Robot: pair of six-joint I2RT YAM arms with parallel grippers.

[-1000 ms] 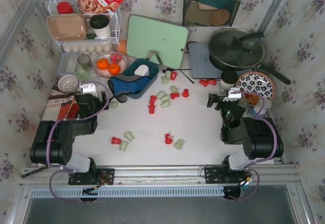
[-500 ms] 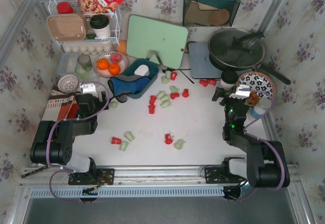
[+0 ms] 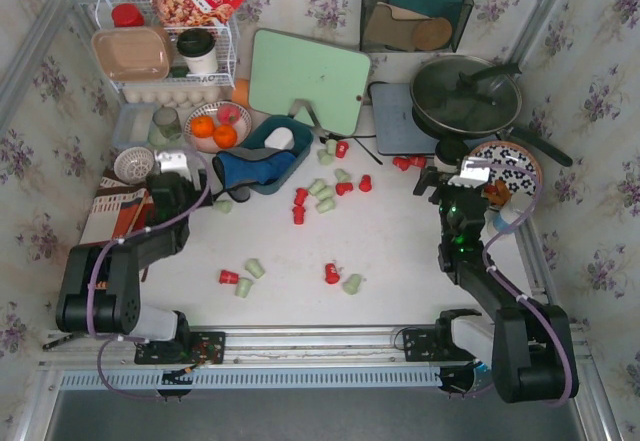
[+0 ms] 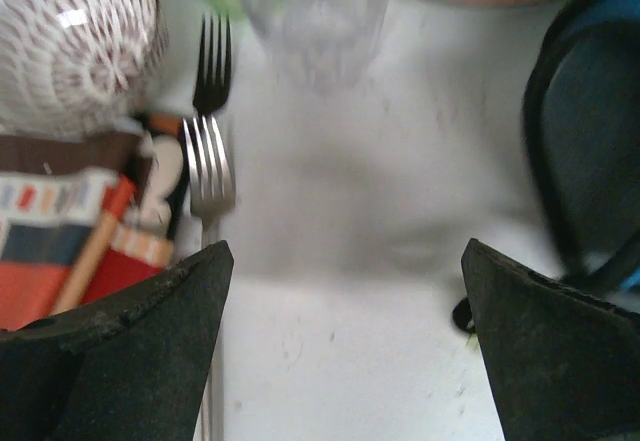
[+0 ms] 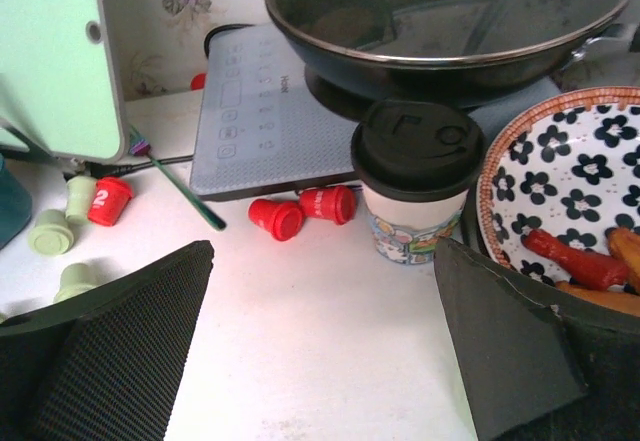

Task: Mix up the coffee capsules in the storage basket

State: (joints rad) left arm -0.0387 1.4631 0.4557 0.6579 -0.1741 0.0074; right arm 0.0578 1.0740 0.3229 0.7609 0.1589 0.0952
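- Over the last second the right arm has unfolded from its tucked pose and reached up the frame, carrying the right gripper (image 5: 322, 249) toward the flower-patterned plate (image 5: 520, 161). The left arm has stretched a little too, so the left gripper (image 4: 345, 246) sits higher on the left side. The capsules and the basket lie where they did.
- Both grippers have their jaws spread wide with nothing between them. The finger pads (image 5: 120, 341) are black with a fine woven texture.
- Nearest, low in the top view, a few coffee capsules (image 3: 331, 274) lie loose on the smooth white table (image 3: 400, 251). They are small tapered cups, some bright red and some pale green, in two little groups.
- In mid-frame there is a denser scatter of red and green capsules, pointing in no common direction.
- Just up and left of that scatter sits the storage basket (image 3: 262, 161), a dark teal-blue plastic rectangle with rounded corners. Its long axis runs from lower left to upper right, and something white and rounded shows at its upper end.
- In the left wrist view the blue oven mitt's dark curved edge fills the right side, and two shiny metal forks (image 4: 207, 161) lie at the left.
- In the right wrist view two red capsules lie on their sides against the flat grey hob (image 5: 270, 111), beside a paper cup (image 5: 415, 211) with a black lid.
- Farthest back, a dark round pan (image 5: 450, 21) under a glass lid rests on the hob. A pale green cutting board (image 3: 308, 79) stands at upper centre.
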